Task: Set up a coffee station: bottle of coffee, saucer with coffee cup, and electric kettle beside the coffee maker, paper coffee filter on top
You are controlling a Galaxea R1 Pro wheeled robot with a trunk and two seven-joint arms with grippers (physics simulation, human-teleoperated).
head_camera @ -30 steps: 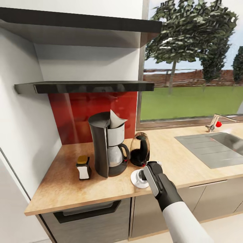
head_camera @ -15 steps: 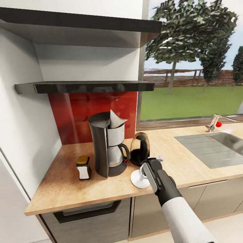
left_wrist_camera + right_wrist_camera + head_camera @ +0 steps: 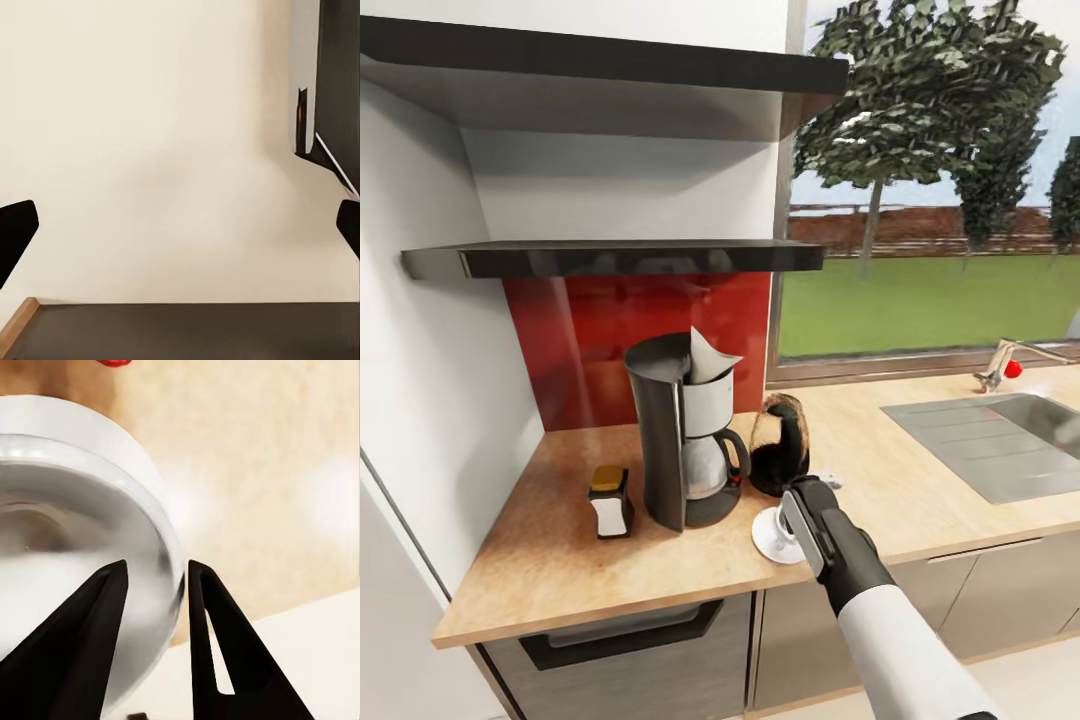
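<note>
Right gripper: fingers pinching the coffee cup rim.
Saucer: lower centre, partly hidden by the gripper.
Left gripper: fingertips spread wide.

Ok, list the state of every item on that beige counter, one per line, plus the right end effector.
Tall black drip coffee maker: upright, white paper filter on top.
Small dark bottle of coffee: upright, capped.
Rounded glass electric kettle: upright, beside the coffee maker.
Round white saucer: flat on the countertop.
Plain white coffee cup: rim between the fingers.
Right end effector: gripping the cup.
</note>
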